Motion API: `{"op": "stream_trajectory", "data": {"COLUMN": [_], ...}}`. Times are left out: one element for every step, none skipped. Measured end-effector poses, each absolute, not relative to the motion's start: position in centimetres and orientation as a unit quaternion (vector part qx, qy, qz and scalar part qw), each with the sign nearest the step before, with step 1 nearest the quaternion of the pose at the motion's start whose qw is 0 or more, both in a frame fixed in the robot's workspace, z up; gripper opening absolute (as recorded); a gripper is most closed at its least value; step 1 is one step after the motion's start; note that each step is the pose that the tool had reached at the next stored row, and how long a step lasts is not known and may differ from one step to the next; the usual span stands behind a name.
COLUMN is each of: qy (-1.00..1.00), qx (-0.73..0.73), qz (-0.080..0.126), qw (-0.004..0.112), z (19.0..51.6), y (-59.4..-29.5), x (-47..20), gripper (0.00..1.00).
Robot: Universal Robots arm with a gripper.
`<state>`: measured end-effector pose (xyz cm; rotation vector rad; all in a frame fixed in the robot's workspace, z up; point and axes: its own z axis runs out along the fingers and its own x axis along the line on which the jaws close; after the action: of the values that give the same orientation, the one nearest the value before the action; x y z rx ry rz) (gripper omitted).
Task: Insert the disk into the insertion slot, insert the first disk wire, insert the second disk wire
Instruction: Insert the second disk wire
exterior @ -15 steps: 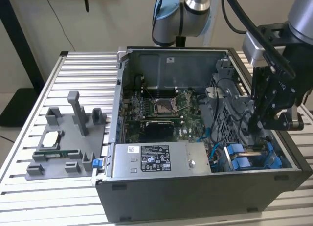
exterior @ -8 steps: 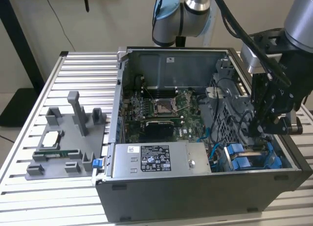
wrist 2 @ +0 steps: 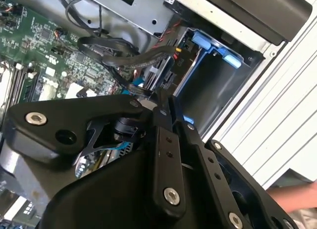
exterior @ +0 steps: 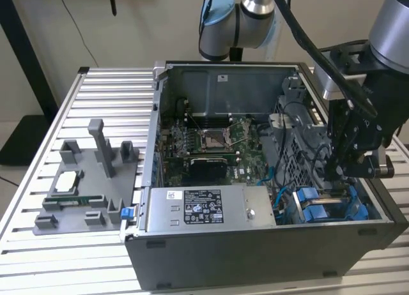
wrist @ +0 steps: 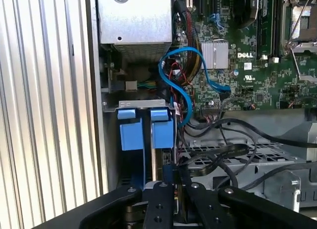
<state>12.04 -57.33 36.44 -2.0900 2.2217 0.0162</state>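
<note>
A slatted aluminium table (exterior: 108,103) carries an open computer case (exterior: 255,257) lying on its side. On the exterior view's left, right beside the case, a grey fixture plate (exterior: 83,193) holds a processor chip (exterior: 66,181) and a memory stick (exterior: 75,200).

Inside the case the green motherboard (exterior: 211,142) fills the middle, with white lettering printed beside a small silver heat sink (wrist: 214,55). Along the near wall lies the grey power-supply box (exterior: 211,209), bearing a black-and-white sticker (exterior: 201,199) dense with fine print and symbols.

The arm reaches down into the case's near corner on the exterior view's right. There the gripper (exterior: 337,173) hangs over the dark grey drive cage. In both wrist views its two black fingers (wrist: 166,189) stand pressed close together with only a thin gap at the tips (wrist 2: 163,97). Whether anything is pinched there I cannot tell, since black cables (wrist: 218,152) cross right at the tips.

The disk (wrist: 162,132) shows as a bright blue carrier bracket standing in the cage just beyond the fingertips, beside a second blue bracket (wrist: 131,130). Its metal body is hidden by the cage and the fingers. In the second wrist view the insertion slot (wrist 2: 213,90) appears as a grey-walled bay with blue tabs at its far end.

A thin blue data cable (wrist: 190,106) loops from the motherboard down toward the brackets. A bundle of red, yellow and black wires (wrist: 173,73) sits between it and the power-supply box.
</note>
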Motion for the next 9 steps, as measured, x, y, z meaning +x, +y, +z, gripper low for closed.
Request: {"op": "stream_trajectory", "data": {"qy": [0.728,0.727,0.727,0.727,0.727,0.727,0.727,0.727,0.726], "qx": [-0.684,-0.685,-0.685,-0.685,-0.685,-0.685,-0.685,-0.685,-0.685], "qz": [0.004,0.002,0.000,-0.002,-0.004,-0.005,-0.007,-0.009,-0.010], "qw": [0.046,0.048,0.049,0.051,0.053,0.054,0.056,0.058,0.059], "z": [36.32,36.20,36.09,35.98,35.86,35.73,35.61,35.49,35.36], "y": [-57.33,-57.33,-57.33,-57.33,-57.33,-57.33,-57.33,-57.33,-57.33], "x": [12.04,12.04,12.05,12.04,12.04,12.04,12.05,12.05,12.05], "gripper": [0.00,0.00,0.00,0.00,0.00,0.00,0.00,0.00,0.00]}}
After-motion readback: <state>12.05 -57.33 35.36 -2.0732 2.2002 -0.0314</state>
